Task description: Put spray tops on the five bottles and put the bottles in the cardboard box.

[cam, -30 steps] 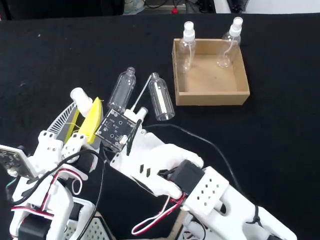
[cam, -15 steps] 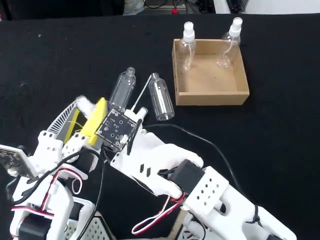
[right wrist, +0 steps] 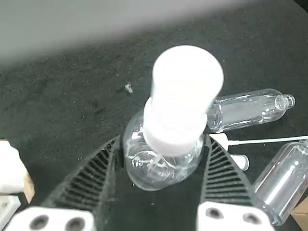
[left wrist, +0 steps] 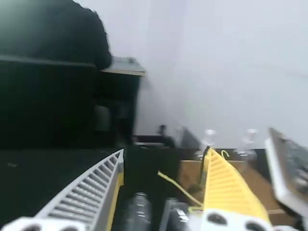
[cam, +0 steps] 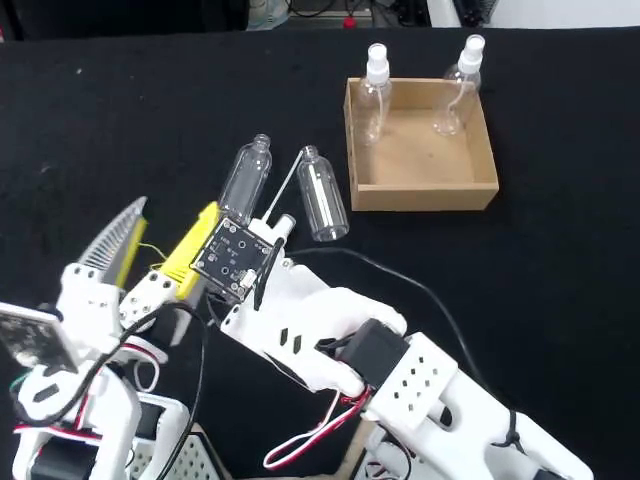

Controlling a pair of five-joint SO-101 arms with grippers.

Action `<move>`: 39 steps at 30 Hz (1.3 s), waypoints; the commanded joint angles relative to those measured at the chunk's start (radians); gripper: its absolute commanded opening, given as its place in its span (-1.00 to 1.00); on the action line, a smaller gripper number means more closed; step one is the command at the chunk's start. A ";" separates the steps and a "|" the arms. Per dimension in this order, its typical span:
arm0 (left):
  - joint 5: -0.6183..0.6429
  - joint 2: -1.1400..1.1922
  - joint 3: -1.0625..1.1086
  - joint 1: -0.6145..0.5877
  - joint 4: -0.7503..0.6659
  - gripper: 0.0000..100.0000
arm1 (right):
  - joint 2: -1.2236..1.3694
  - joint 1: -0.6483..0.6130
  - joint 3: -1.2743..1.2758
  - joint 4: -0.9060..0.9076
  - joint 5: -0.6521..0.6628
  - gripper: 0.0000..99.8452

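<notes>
Right gripper (right wrist: 162, 161) clamps 1 capped bottle (right wrist: 156, 171); left gripper (left wrist: 163, 168) gapes wide alongside. Best lifted upright toward the cardboard box (cam: 425, 197) ahead.

Two spray-topped bottles (cam: 377, 95) stand in the cardboard box (cam: 425, 194), two uncapped bottles (cam: 322, 198) lie near it

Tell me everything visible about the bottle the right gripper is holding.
The bottle is clear plastic, round-shouldered and looks empty. A white spray top sits on its neck; whether it is screwed tight cannot be told. The right gripper is shut on it, black ribbed fingers pressing its shoulders from both sides. Its top points toward the wrist camera, over the black table; its base is hidden.
</notes>
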 commanded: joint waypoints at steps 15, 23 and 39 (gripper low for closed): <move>-0.015 -0.003 0.472 -0.300 -0.158 -0.49 | 0.013 0.631 -0.464 0.373 -0.002 -0.64; -0.015 -0.003 0.653 -0.294 -0.293 -0.49 | 0.028 0.872 -0.472 0.264 0.000 -0.64; -0.018 -0.003 0.705 -0.243 -0.270 -0.49 | 0.479 0.878 -0.418 -0.209 -0.008 -0.64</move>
